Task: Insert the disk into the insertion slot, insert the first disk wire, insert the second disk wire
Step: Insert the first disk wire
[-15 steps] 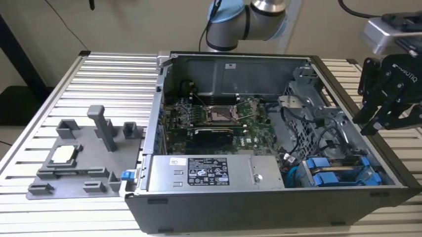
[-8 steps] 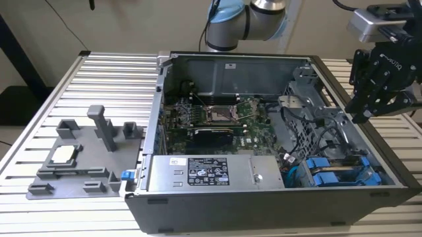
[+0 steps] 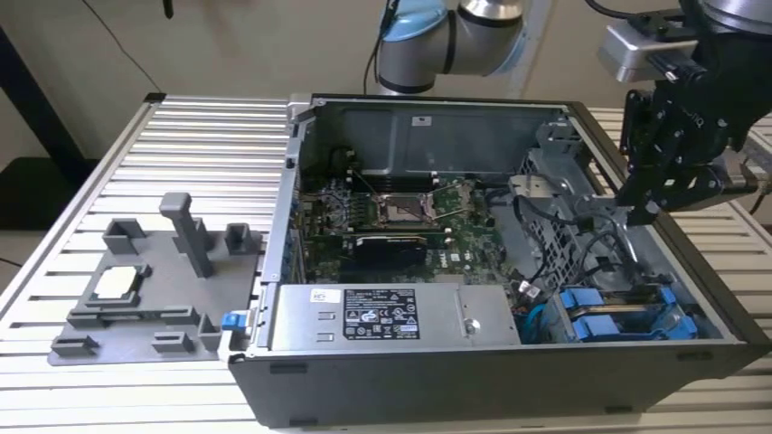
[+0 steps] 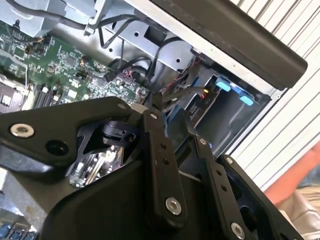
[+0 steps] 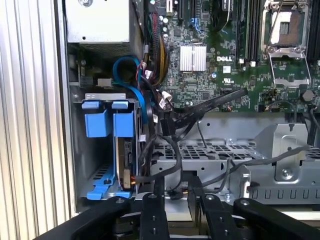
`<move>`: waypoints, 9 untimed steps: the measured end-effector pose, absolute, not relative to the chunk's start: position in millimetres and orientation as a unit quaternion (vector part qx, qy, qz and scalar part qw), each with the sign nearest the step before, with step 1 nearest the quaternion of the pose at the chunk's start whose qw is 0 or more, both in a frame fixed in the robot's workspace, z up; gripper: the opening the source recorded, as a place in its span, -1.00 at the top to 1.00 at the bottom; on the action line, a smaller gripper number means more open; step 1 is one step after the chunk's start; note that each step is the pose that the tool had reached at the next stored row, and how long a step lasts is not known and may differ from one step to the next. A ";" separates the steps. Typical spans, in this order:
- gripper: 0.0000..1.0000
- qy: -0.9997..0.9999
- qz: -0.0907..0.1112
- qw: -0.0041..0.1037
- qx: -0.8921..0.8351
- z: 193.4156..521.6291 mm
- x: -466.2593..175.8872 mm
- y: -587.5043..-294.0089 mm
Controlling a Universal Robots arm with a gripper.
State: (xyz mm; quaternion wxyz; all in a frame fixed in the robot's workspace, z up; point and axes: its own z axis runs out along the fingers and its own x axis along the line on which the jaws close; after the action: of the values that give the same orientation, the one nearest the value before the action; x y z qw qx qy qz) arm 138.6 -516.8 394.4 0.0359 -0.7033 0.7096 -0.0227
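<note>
My pincer (image 5: pixel 174 189) hangs released and empty just above the drive cage. The disk (image 5: pixel 125 162), in its blue carrier, already sits in the insertion slot (image 5: pixel 102 96). Black wires (image 5: pixel 167 125) lie loose beside it, but I judge at least one wire is already plugged in.

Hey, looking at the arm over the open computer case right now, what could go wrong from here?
1. Loose black cables lie tangled beside the blue-framed disk; the claw might snag them going in.
2. The claw hangs close above the perforated grey metal bracket; descending further, it could strike the sheet metal.
</note>
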 end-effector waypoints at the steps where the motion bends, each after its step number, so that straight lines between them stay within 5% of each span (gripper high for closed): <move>1: 0.34 0.709 -0.026 0.039 -0.703 394.5 135.3 -516.8; 9: 0.34 0.708 -0.050 0.061 -0.702 394.5 111.1 -516.7</move>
State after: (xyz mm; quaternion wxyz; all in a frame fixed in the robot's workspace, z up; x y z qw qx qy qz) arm 111.1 -516.7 394.5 0.0609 -0.7021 0.7078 -0.0496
